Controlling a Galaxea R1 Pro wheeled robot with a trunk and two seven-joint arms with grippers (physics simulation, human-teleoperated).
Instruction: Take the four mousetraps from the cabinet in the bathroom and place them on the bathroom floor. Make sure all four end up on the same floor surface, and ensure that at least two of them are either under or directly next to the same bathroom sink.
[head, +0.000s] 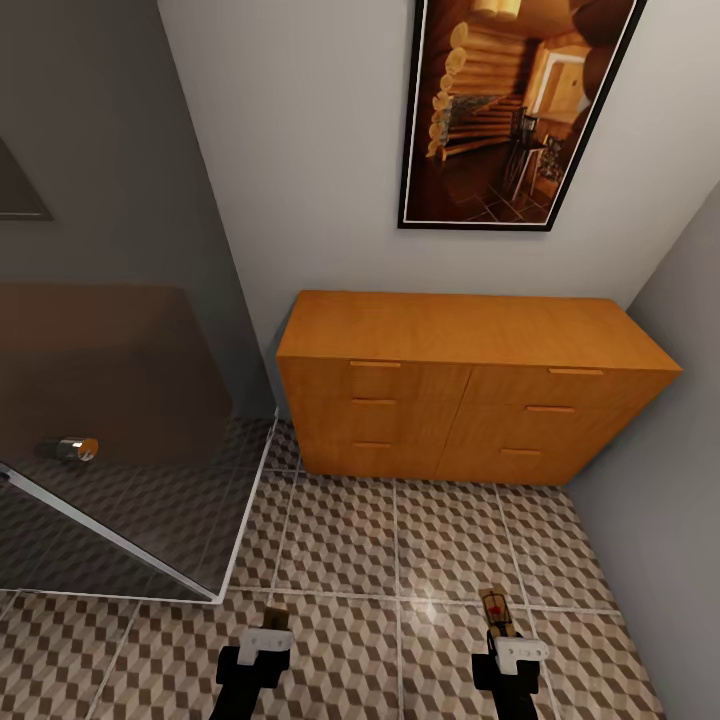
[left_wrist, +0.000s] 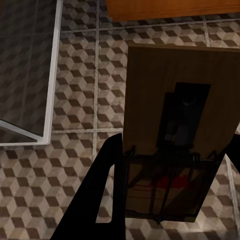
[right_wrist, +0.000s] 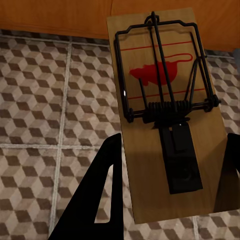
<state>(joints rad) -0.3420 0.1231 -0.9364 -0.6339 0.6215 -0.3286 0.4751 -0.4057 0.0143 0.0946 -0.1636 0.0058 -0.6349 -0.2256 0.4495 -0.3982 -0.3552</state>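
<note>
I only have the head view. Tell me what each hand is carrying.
Observer: The right hand grips the right trap between its fingers, with the red mouse print facing the wrist camera.
Operator: Now the left.
Observer: The left hand grips the left trap the same way. The trap is in shadow, with its metal side facing the camera.
Operator: Compare how they're turned.
Observer: They are turned opposite ways. On the right trap the dark plate lies nearest the hand. On the left trap the wire frame does.
</note>
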